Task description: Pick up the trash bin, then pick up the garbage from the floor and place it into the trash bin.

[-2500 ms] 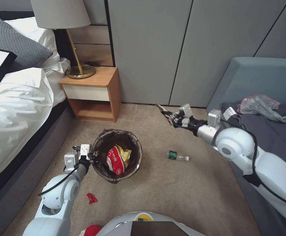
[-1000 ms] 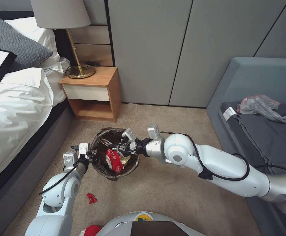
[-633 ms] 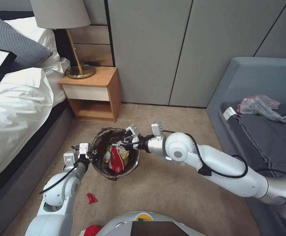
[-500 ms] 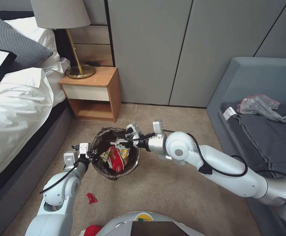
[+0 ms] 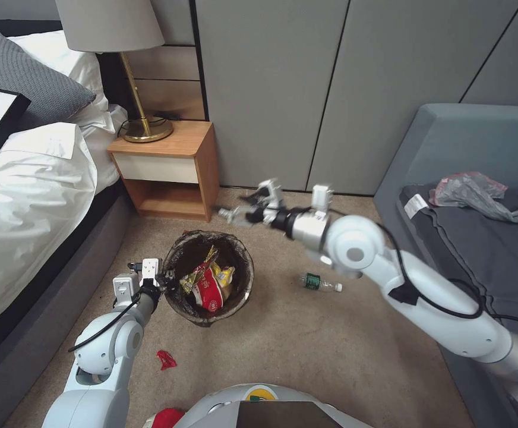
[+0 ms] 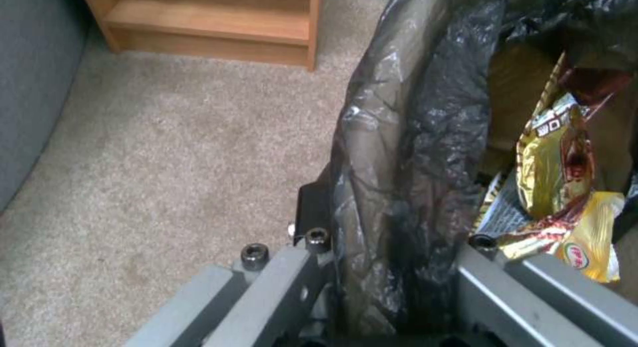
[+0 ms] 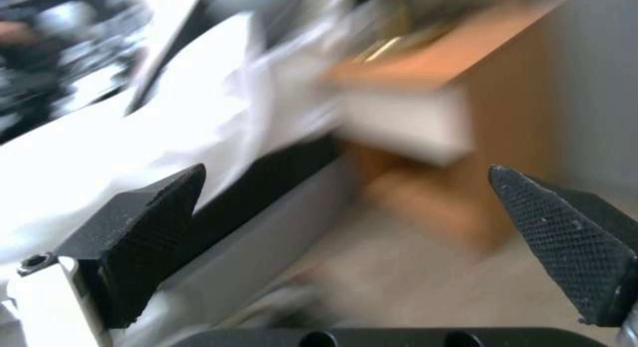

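Observation:
The trash bin, round with a dark bag liner over its rim, is by the bed. Red-and-white and yellow snack bags lie inside it. My left gripper is shut on the near-left rim; the left wrist view shows the left gripper clamping the liner beside a gold wrapper. My right gripper hangs open and empty above the carpet beyond the bin, and the right wrist view shows the right gripper with its pads wide apart. A clear bottle with a green label lies right of the bin. A tiny red wrapper lies near my base.
A wooden nightstand with a lamp stands behind the bin. The bed runs along the left. A grey sofa on the right carries a dark cloth and a crumpled plastic bag. Open carpet lies between them.
My right gripper carried a wrapper over the bin, let it go inside, then rose and pulled back toward the wall, open. The left gripper kept its hold on the rim.

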